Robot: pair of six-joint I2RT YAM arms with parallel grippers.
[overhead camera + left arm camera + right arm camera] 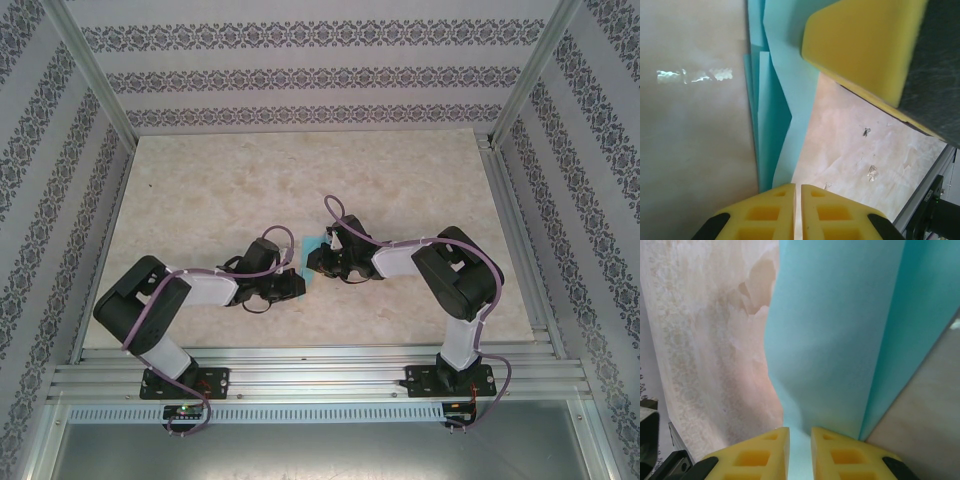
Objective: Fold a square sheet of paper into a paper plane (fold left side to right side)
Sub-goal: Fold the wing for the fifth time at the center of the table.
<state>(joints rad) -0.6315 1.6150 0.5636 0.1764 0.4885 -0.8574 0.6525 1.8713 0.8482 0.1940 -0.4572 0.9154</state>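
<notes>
- Near edge: both arm bases are bolted to a ribbed aluminium rail (320,375). The arms reach inward and meet over mid-bench.
- The left gripper (798,192) has its jaws pressed almost together, with a hairline gap between the yellow pocketed fingers. Folded paper edges run down to the tips; whether a layer is nipped cannot be told.
- The right gripper (800,432) has its jaws part open over a blue layer, which is visible in the slot.
- The square sheet of paper (316,245) is thin, matt and light blue. It is a narrow stack of long creased flaps with angled edges, lying on the bench under the two grippers.
- Step in hand, as judged: a lengthwise fold, left side toward right.
- The next move calls for carrying the left flaps over with edges aligned, lowering them onto the bench (300,170), then pressing the crease. Paper this thin will likely buckle if pulled.
- The bench is pale, marbled and smooth. Beyond it is patterned wallpaper (300,75).
</notes>
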